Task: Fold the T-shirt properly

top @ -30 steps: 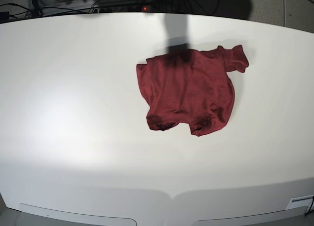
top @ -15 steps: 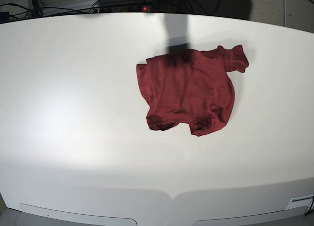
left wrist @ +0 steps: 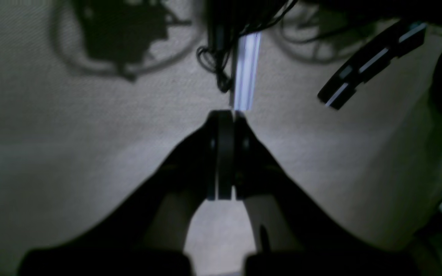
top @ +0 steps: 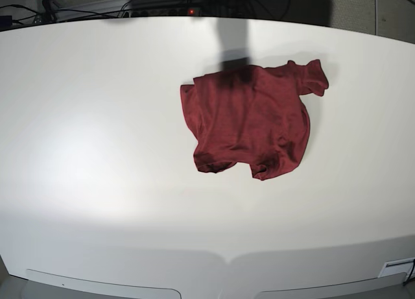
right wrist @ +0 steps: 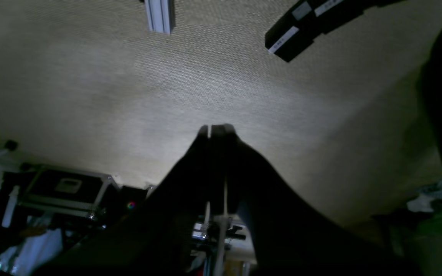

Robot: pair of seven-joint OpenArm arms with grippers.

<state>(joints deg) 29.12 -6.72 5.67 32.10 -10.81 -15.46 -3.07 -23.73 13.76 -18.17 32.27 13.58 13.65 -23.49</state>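
Observation:
The dark red T-shirt (top: 249, 120) lies crumpled on the white table (top: 97, 150), right of centre and toward the far edge, with a bunched sleeve at its upper right. No arm or gripper shows in the base view. My left gripper (left wrist: 225, 115) is shut and empty, pointing at a beige carpeted floor. My right gripper (right wrist: 215, 130) is shut and empty too, over the same kind of floor. Neither wrist view shows the shirt.
Cables and a power strip (top: 162, 10) run behind the table's far edge. A dark shadow (top: 235, 49) falls across the far edge onto the shirt's top. Black bars with white labels (left wrist: 370, 63) (right wrist: 313, 19), a metal rail (left wrist: 246, 69) and equipment cases (right wrist: 63, 188) show in the wrist views.

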